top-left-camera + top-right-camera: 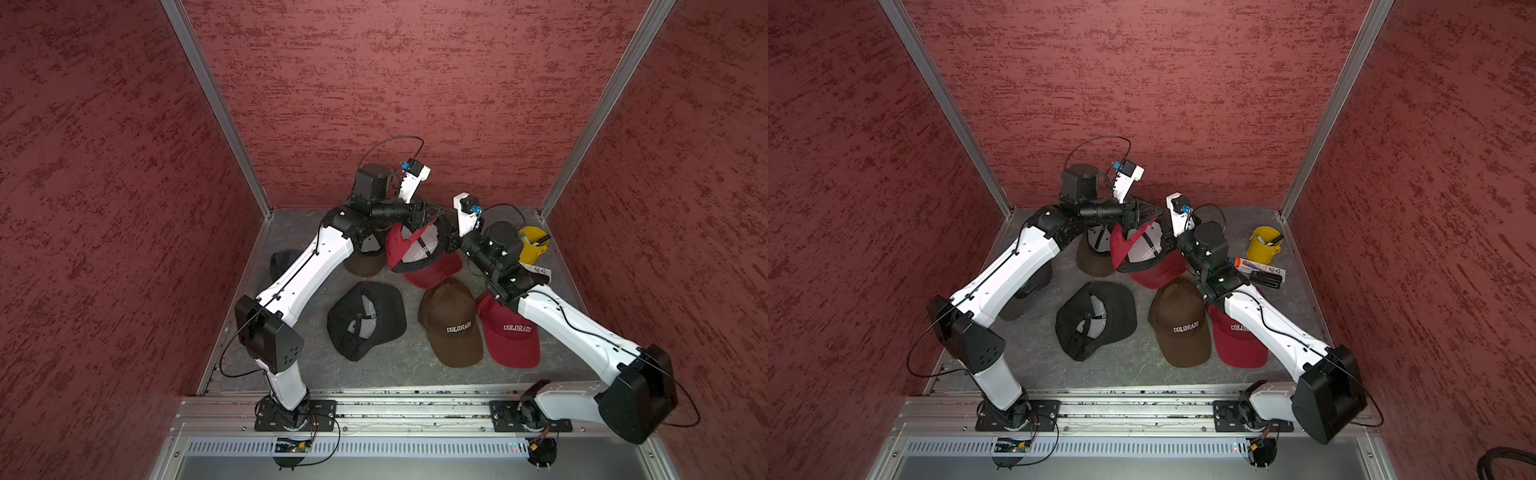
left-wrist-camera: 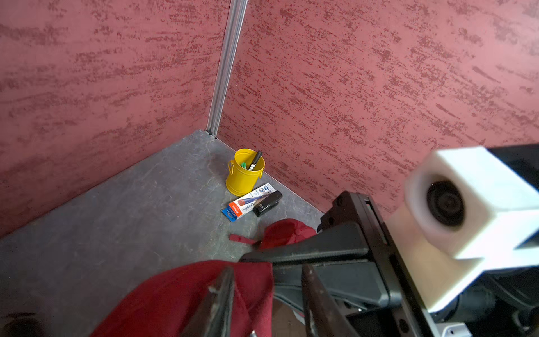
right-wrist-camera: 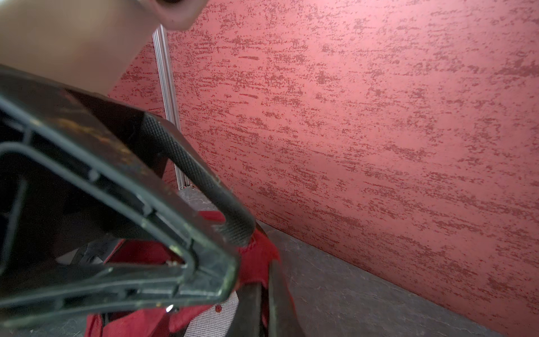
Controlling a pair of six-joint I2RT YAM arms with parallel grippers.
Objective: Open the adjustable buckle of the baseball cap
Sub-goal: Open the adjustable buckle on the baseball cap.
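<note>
Just beyond the brown cap (image 1: 451, 328) lettered COLORADO, the red cap (image 1: 415, 249) sits tipped up with its pale lining showing, my right gripper (image 3: 264, 291) pressed together on its red rear edge and, farther beyond the brown cap, my left gripper (image 2: 267, 271) with jaws apart at that edge.

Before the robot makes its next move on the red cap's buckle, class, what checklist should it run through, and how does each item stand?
1. The red cap sits between both tools, inside showing: ok.
2. The right tool is shut on the red cap's fabric: ok.
3. The left tool is closed on the cap: not ok; its jaws stand apart.
4. The buckle is in view: cannot tell; the tools hide it.
5. The yellow bucket stands apart from the right arm: ok.
</note>
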